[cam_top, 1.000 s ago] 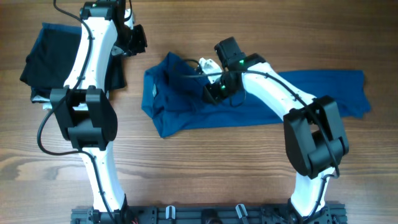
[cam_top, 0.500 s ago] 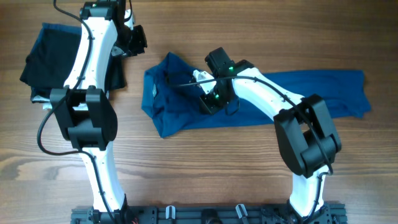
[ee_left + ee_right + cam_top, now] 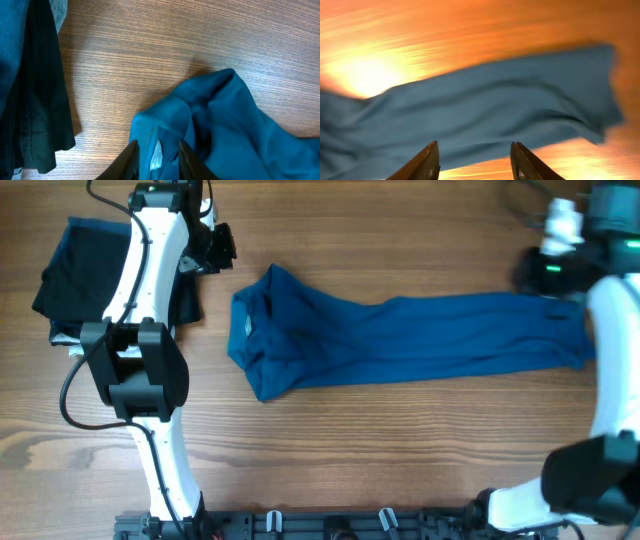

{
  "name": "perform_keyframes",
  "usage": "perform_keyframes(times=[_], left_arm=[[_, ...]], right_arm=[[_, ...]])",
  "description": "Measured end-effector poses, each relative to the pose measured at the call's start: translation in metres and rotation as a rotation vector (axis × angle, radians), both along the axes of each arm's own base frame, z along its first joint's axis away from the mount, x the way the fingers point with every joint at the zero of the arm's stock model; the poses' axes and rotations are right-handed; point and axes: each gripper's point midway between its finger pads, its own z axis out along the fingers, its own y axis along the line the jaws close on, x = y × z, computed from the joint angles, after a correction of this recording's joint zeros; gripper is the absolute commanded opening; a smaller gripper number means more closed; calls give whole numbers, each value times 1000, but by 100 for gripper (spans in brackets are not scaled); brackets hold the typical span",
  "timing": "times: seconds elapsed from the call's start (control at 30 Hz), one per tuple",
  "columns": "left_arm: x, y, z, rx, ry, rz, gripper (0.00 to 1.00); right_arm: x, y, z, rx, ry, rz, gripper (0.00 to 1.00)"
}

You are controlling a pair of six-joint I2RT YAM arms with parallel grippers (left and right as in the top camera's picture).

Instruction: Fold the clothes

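The right pincer [image 3: 474, 146] has its two fingers well apart with nothing between them; its own camera is smeared, but past the tips I can make out the blue T-shirt [image 3: 400, 340] lying on the wood, untouched by them; from overhead this pincer hangs over the far right end of the shirt, its arm reaching up along the right edge of the bench [image 3: 350, 450]; the left pincer [image 3: 157, 146] shows a narrow gap between its fingers and grips nothing; through that gap I see the shirt's collar end and the small pale label [image 3: 156, 159] inside it; from overhead it sits at the far side of the bench, near the right edge of a pile of folded dark garments [image 3: 75, 270]; the T-shirt lies drawn out in one long band from left of centre to the right side, rumpled and bunched at the collar end, smoother toward the right; a strip of bare wood parts it from the dark pile; a sliver of pale grey cloth [image 3: 62, 338] peeps from under the pile's near edge
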Motion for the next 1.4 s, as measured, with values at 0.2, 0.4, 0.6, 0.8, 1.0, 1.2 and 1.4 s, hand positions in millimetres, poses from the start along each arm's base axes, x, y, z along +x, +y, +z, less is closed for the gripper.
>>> perform_keyframes(times=[0.2,0.4,0.6,0.8,1.0,1.2,1.4], left_arm=[[-3,0,-1,1,14,0,28],[-6,0,-1,1,26,-1,28],[-11,-3,-2,3,46,-8,29],[-12,-10,-2,3,46,-22,24],[-14,-22,-2,2,46,-41,8],[-14,-58,0,-29,24,-107,5],[-25,-110,0,-44,12,-214,7]], right_arm=[[-18,-103,-49,112,47,-177,37],[-21,-115,-122,252,170,-210,29],[25,-144,-149,184,22,-210,34],[38,-155,-144,123,-39,-172,36],[48,-165,-139,70,-84,-156,36],[47,-165,-142,60,-77,-144,36],[43,-162,-147,75,-53,-144,40]])
